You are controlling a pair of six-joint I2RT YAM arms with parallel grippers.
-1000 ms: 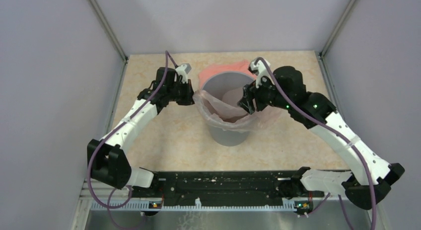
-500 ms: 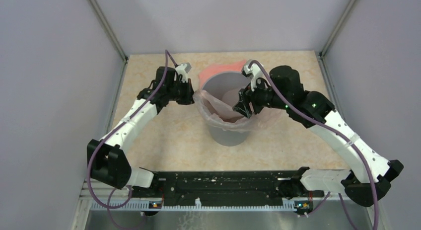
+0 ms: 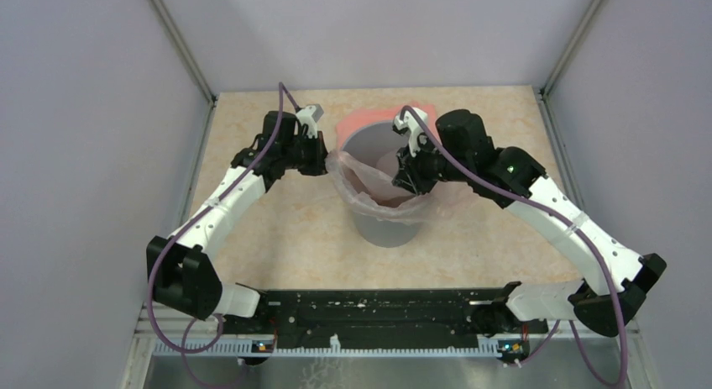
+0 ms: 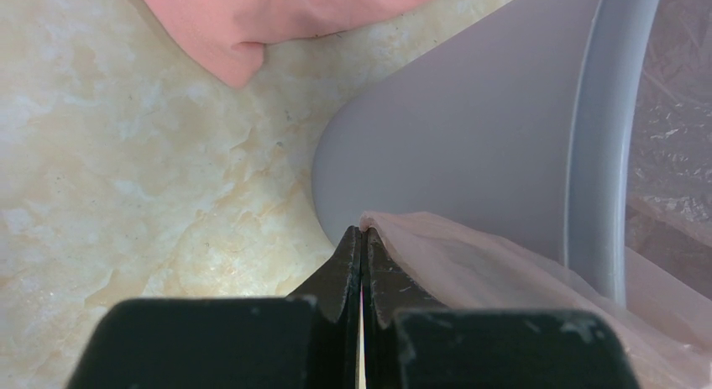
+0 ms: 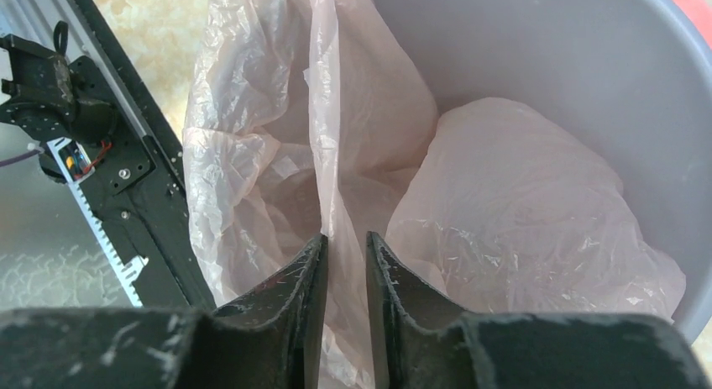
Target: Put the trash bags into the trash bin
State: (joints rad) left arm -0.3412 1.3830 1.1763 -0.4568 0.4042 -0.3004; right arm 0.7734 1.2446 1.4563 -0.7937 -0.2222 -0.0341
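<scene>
Trash bag (image 5: 520,204) is sitting partly inside the grey trash bin (image 3: 384,231) on the desk (image 3: 277,229), its film draping over the near rim. I am clamping its left edge in my left end effector (image 4: 362,235). My right end effector (image 5: 346,244) is straddling a fold, jaws narrowly apart; whether it is pinching, I cannot tell.

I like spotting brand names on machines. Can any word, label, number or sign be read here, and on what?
None: no text can be read.
The grey bin, see-through pink bag, salmon-pink sheet and marbled table are plain.
The left arm and right arm show no lettering; the green light is a lamp, not a sign.
The toothed strip by the black rail is too small to show any figures.
</scene>
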